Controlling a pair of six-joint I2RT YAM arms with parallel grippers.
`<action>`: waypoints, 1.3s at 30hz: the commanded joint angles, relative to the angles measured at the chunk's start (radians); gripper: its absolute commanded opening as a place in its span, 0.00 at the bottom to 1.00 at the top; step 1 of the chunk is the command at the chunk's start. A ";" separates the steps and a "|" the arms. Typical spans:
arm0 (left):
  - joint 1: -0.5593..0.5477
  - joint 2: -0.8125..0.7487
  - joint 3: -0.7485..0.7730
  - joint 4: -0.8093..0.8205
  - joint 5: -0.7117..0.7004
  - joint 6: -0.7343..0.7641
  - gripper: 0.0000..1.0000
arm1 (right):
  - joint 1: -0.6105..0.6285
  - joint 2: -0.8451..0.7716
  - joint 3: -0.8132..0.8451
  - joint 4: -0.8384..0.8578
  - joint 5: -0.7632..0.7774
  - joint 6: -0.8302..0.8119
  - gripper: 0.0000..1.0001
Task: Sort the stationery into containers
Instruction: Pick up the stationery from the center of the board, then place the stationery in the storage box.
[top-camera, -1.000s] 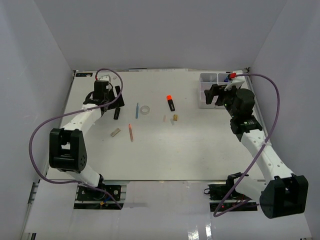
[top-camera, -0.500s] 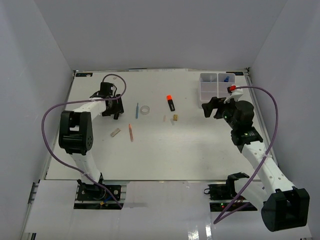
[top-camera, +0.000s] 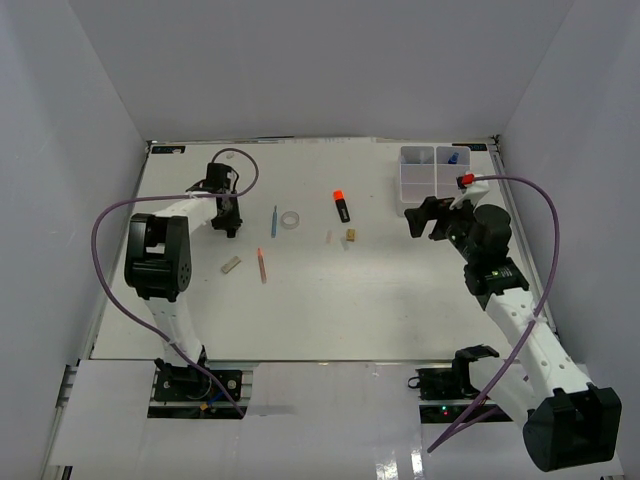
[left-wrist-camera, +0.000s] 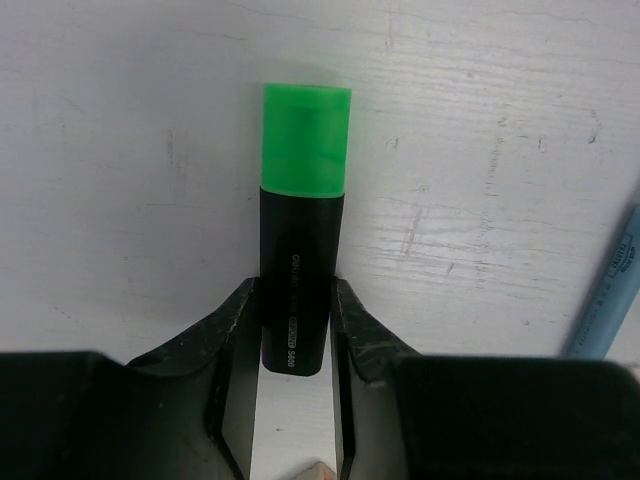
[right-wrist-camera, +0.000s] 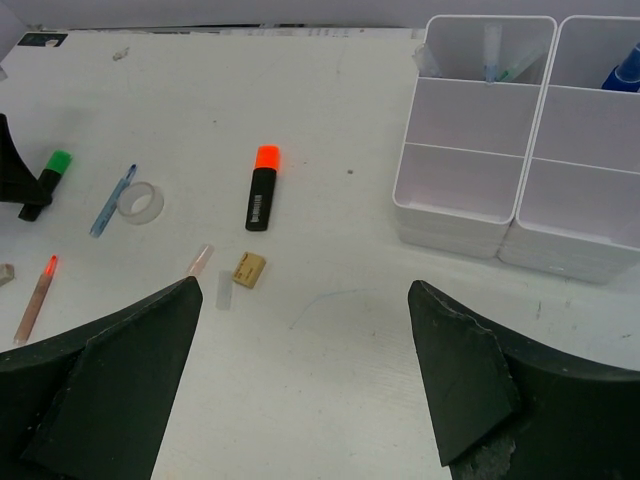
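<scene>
Two white organiser boxes (right-wrist-camera: 455, 222), three compartments each, stand side by side at the far right corner of the table (top-camera: 400, 300). The left gripper (left-wrist-camera: 297, 325) pinches the black body of the green-capped marker (left-wrist-camera: 303, 180), which lies flat at far left. The right gripper (right-wrist-camera: 305, 290) hovers spread wide, holding nothing. One orange-capped marker (right-wrist-camera: 261, 190), one blue pen (right-wrist-camera: 112, 198), one pink stick (right-wrist-camera: 35, 300), one tape ring (right-wrist-camera: 141, 202) and one tan block (right-wrist-camera: 249, 269) lie mid-table. A small pale piece (top-camera: 231, 265) may be a grey block.
</scene>
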 joint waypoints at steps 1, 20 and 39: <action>-0.026 -0.006 0.006 -0.023 0.017 0.008 0.24 | 0.001 -0.033 -0.001 0.002 -0.010 0.006 0.90; -0.386 -0.667 -0.344 0.322 0.367 0.428 0.09 | 0.263 0.134 0.275 -0.029 -0.157 0.158 0.93; -0.507 -0.727 -0.395 0.368 0.347 0.484 0.09 | 0.472 0.497 0.485 0.012 -0.080 0.287 0.92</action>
